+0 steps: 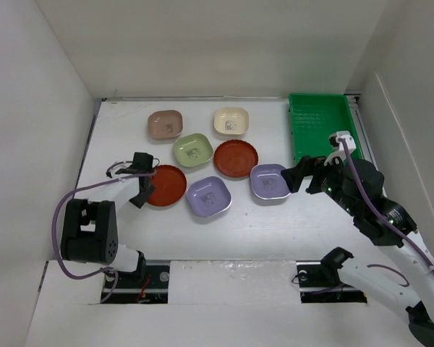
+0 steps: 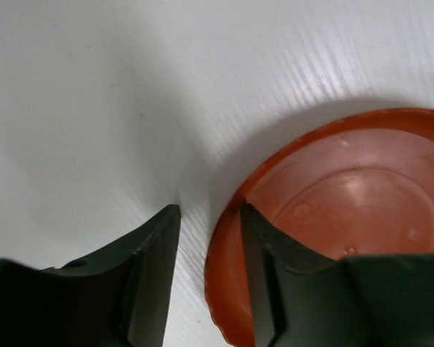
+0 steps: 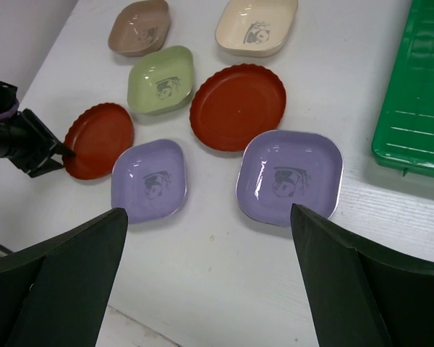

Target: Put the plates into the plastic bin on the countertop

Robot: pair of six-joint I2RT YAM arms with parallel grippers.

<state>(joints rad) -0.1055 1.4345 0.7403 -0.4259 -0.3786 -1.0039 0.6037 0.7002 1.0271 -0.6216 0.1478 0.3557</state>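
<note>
The plates (image 1: pixel 236 157) lie all seven on the white countertop (image 1: pixel 275 224), close together in its middle. The green plastic bin (image 1: pixel 320 124) at the far right shows no plate in it, so I judge the task is only at its beginning and every plate is left to move. The lavender plate (image 1: pixel 270 181) nearest the bin lies just beside the right gripper (image 1: pixel 296 178), whose jaws stand wide apart and empty. The left gripper (image 2: pixel 208 210) sits astride the rim of the left red-brown plate (image 1: pixel 166 185), one finger inside and one outside. Its jaws are half apart and not yet pinched, as far as I see.

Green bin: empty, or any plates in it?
Empty. The bin has a bare floor; all seven plates lie on the white counter.
</note>
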